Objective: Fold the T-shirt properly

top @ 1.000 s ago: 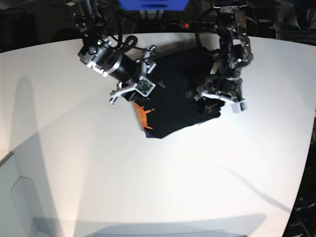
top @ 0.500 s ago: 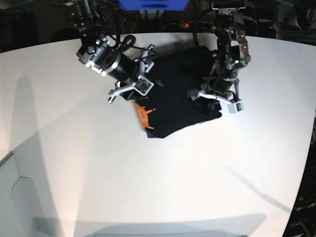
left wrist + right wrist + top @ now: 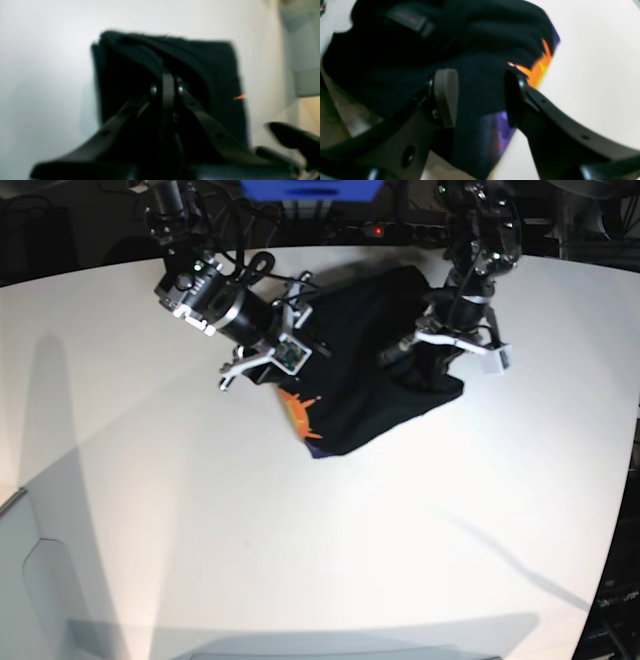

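Note:
The black T-shirt (image 3: 365,380) lies bunched in folds at the back middle of the white table (image 3: 300,560), its orange print (image 3: 297,412) at the near-left edge. My left gripper (image 3: 425,370) is on the shirt's right side. In the left wrist view this gripper (image 3: 166,83) is shut on a raised ridge of the black cloth (image 3: 205,62). My right gripper (image 3: 280,375) hovers over the shirt's left edge. In the right wrist view it (image 3: 480,97) stands open above dark cloth (image 3: 475,75), with the orange print (image 3: 540,67) just right of it.
A blue box (image 3: 310,188) and dark cables sit beyond the table's far edge. A pale grey surface (image 3: 30,580) shows at the lower left. Bare white tabletop spreads in front of the shirt.
My left gripper has closed on the shirt's right part and moved up and back with it; the cloth has shifted and bunched. The right gripper has hardly moved and stays open.

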